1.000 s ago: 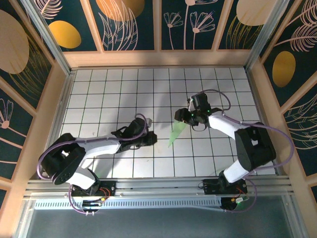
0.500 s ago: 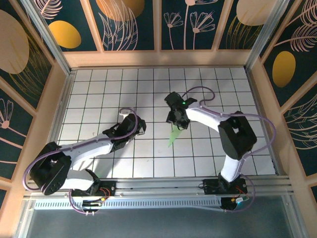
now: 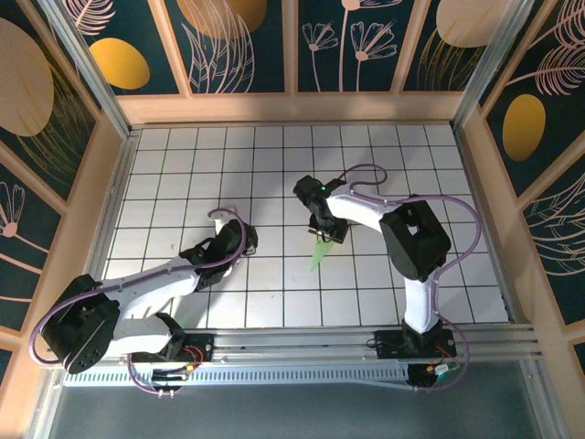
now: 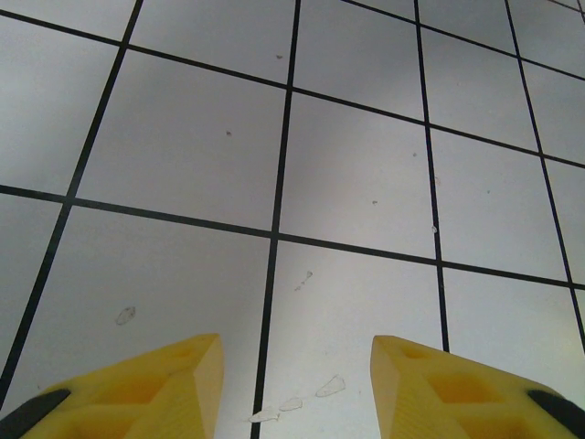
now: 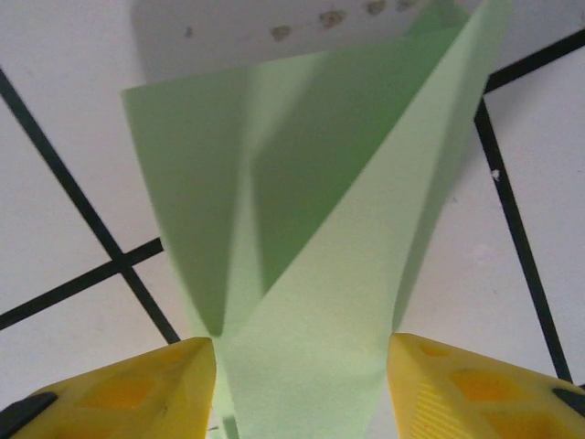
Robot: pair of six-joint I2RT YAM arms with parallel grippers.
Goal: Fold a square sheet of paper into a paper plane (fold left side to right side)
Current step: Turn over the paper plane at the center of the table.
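One slim, light green, creased paper plane (image 3: 319, 255) lies on the white gridded worktop (image 3: 183, 174), near its middle. There are two claws. The right claw (image 3: 327, 232) is over the plane's far end, its two yellow fingers (image 5: 137, 393) flanking the paper (image 5: 311, 274); whether it grips, I cannot tell. The left claw (image 4: 297, 352), well apart from the plane, is released over bare tiles.

No writing, label, brand, number or sign is readable; the bench (image 3: 183, 165) bears only a black grid, the walls (image 3: 238, 46) only leaf, flower and disc patterns.

Slim, creased light-green paper plane (image 3: 318, 254) — lying on the table (image 3: 183, 165).
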